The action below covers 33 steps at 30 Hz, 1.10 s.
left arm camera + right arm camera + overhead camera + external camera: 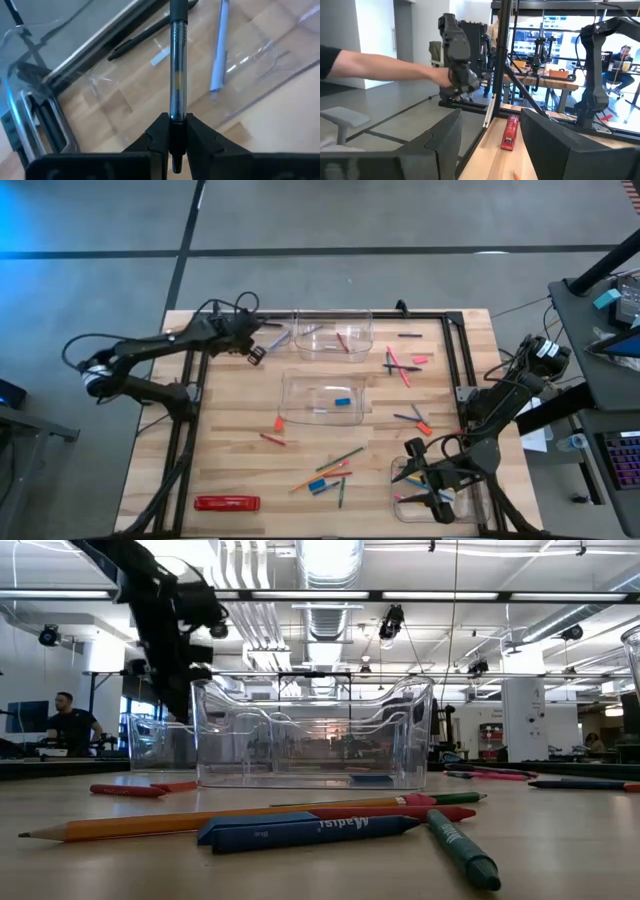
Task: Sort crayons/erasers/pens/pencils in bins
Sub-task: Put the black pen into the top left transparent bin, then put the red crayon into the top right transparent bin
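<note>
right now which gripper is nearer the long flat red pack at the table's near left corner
Right. The right gripper hangs over the near right bin, across the table from the long flat red pack. The left gripper is at the far edge, holding a clear-barrelled pen.

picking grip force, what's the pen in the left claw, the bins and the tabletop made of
Pen: looks like clear glossy plastic, its ink tube showing through; left claw is shut on it. Bins: clear hard-looking plastic, room visible through them. Tabletop: pale wood by its grain and plank seams.
</note>
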Tool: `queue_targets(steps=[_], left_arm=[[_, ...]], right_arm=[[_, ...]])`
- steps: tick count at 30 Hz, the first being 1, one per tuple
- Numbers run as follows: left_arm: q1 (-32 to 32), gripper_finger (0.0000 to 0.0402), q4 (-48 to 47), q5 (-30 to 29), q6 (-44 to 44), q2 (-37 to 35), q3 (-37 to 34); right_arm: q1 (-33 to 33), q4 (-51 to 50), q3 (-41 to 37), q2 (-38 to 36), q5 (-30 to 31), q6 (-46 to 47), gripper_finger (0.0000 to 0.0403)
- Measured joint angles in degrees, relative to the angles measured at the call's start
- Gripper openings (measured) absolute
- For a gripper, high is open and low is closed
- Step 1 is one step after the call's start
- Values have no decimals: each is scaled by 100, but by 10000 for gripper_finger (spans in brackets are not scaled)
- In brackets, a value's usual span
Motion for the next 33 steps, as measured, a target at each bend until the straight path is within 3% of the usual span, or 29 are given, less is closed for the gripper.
queue_targets(steps=[5,15,19,23,27,33], left_arm=[[160,39,330,181,598,235,-45],[144,173,2,403,689,342,229],[-45,196,-317,868,675,-64,597],[-798,188,-357,1145,491,-664,799],[-1968,169,-404,1111,204,-1123,654],[-3997,151,-126,964,-1394,-1060,-75]], right_arm=[[-142,34,0,0,-1,-39,192],[-419,-308,0,7,-1,367,192],[-442,-300,0,9,-1,408,192],[-442,-298,0,9,-2,432,192],[-442,-271,0,9,-4,487,192],[-442,-266,87,11,-4,678,192]])
